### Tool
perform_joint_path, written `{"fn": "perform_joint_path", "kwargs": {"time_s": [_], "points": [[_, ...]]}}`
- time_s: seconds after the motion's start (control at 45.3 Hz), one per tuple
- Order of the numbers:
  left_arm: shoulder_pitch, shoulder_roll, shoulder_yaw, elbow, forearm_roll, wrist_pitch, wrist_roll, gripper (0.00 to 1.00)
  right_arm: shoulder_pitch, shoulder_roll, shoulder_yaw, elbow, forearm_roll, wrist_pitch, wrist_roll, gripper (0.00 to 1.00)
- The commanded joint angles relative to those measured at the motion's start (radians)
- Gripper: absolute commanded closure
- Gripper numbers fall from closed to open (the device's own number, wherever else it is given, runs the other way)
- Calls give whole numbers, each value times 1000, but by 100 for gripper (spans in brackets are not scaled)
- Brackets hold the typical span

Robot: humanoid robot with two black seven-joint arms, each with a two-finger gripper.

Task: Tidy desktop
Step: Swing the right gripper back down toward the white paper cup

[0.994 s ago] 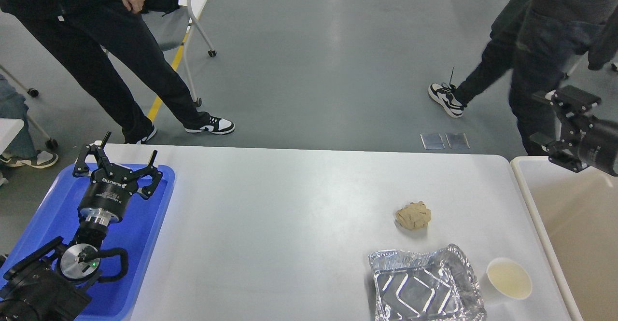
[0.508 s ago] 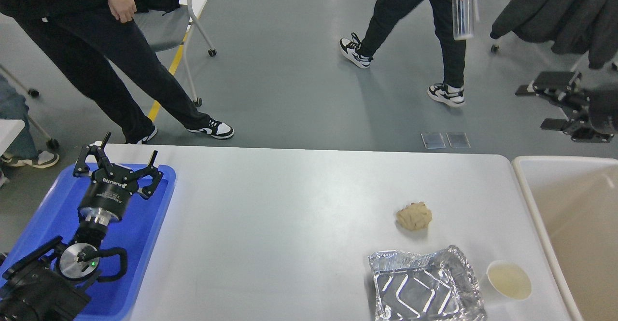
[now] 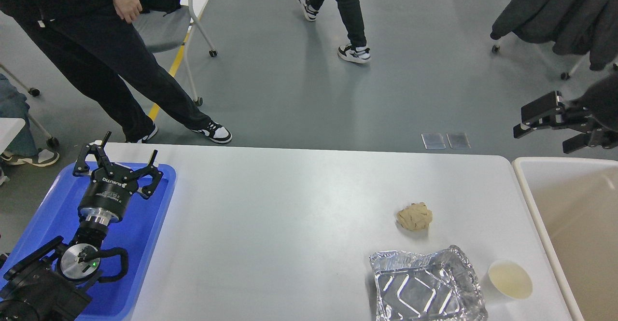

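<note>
The white desktop (image 3: pixel 299 224) fills the lower part of the head view. On its right side lie a crumpled beige paper ball (image 3: pixel 414 216), a crumpled foil tray (image 3: pixel 427 289) and a small paper cup (image 3: pixel 510 279) beside the tray. My left gripper (image 3: pixel 118 156) is open and empty, held over the far end of the blue tray (image 3: pixel 140 244) at the left. My right gripper (image 3: pixel 543 123) is open and empty, high at the right edge, beyond the far rim of the beige bin (image 3: pixel 526 176).
The beige bin stands against the table's right edge. A person in black stands beyond the table's far left corner by a wheeled chair (image 3: pixel 181 21). Another person (image 3: pixel 345 12) walks on the grey floor farther back. Dark coats (image 3: pixel 560 12) hang at top right.
My right gripper has turned and its fingers now point left, beyond the bin. The walking person has moved from the right to the upper middle. My left arm has not moved.
</note>
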Motion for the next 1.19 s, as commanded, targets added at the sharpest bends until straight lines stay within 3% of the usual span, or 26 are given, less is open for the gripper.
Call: {"fn": "perform_joint_path", "kwargs": {"time_s": [0.0,0.353,0.64,0.95,1.171], "points": [[0,0,0,0,0,0,0,1,162,48,-41,119,-130,44,-2,0],[0,0,0,0,0,0,0,1,271,148,59,269,-308,23,0,0],[0,0,0,0,0,0,-1,1,195,218,53,257,-236,21,-2,0],[0,0,0,0,0,0,0,1,216,188,39,262,-49,43,-2,0],[0,0,0,0,0,0,0,1,225,188,41,260,-38,40,-2,0]]}}
